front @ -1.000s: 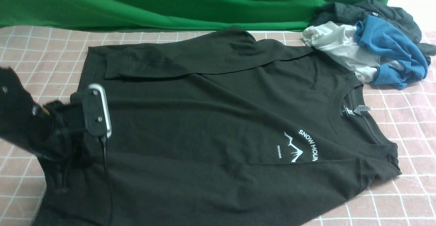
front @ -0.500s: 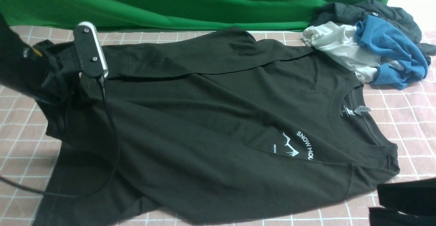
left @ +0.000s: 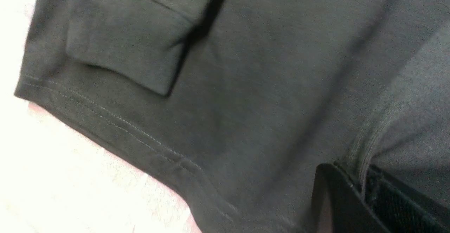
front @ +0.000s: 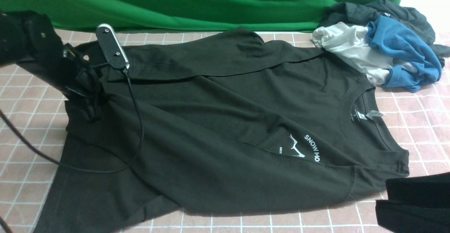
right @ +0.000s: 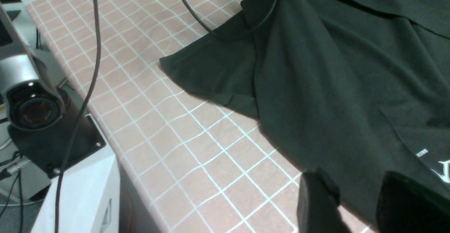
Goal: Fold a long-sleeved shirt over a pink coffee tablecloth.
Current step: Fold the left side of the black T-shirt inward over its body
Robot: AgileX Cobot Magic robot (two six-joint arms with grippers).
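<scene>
long-sleeved shirt (front: 225, 120): black, spread at the centre of the pink coffee tablecloth (front: 415, 127), collar toward 3 o'clock, hem toward 9 o'clock. The far sleeve is folded across the body on the 12 o'clock side, and a crease hides part of the white chest print.
left tool (left: 360, 191): at 10 o'clock, pressed together on a fold of the shirt near its hem, with the fabric raised off the cloth.
right tool (right: 351, 182): at 5 o'clock, fingers spread, the shirt's near edge lying below them.
pink coffee tablecloth: white grid, covers the worktop.
heap of garments (front: 386, 46): blue, white and dark grey, at 2 o'clock, touching the shirt's shoulder.
green cloth (front: 197, 4): along 12 o'clock.
</scene>
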